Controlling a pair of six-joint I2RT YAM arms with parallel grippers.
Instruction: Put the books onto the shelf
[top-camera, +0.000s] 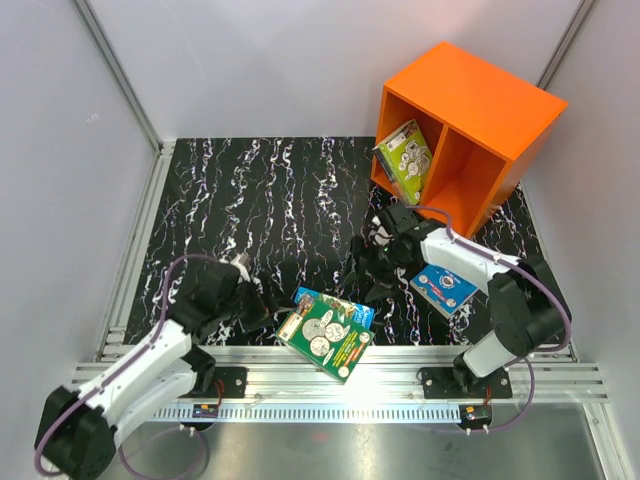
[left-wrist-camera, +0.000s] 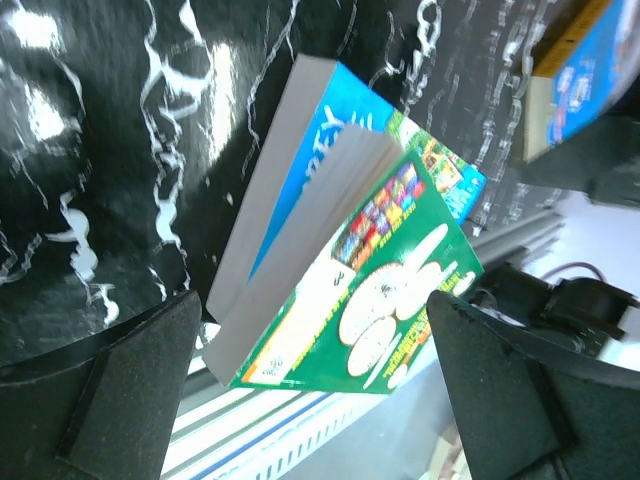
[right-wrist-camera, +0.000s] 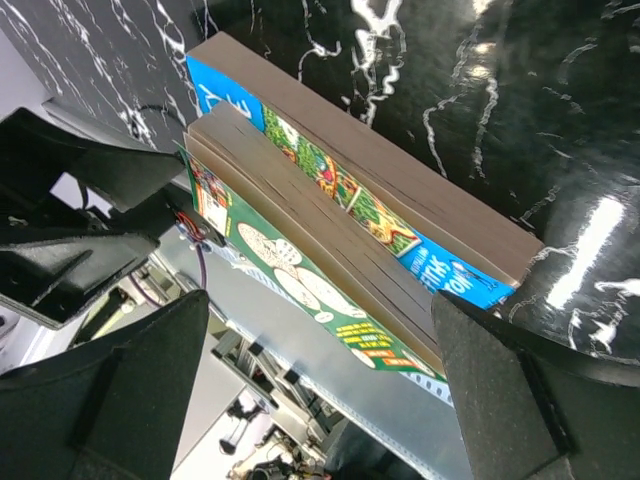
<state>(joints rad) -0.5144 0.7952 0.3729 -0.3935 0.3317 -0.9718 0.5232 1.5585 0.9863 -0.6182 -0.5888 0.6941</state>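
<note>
I find the left gripper (top-camera: 255, 303) with its jaws spread wide and nothing between them. It sits low over the black marbled table (top-camera: 250, 200), just left of a stacked pair of books near the front edge. That pair is the green coin book (top-camera: 325, 340) lying skewed on top of a blue book (top-camera: 340, 303), and the green one's near corner reaches out over the metal rail (top-camera: 410, 358). The right gripper (top-camera: 372, 272) is likewise fully parted and empty, poised just behind the same pair. Both wrist views show the two books framed between separated fingers (right-wrist-camera: 130, 390), with no contact. A second blue book (top-camera: 443, 288), bearing a round emblem, lies flat beside the right arm. The orange shelf (top-camera: 500, 100) stands at the far right, with a light-green book (top-camera: 407, 160) leaning in its left compartment
</note>
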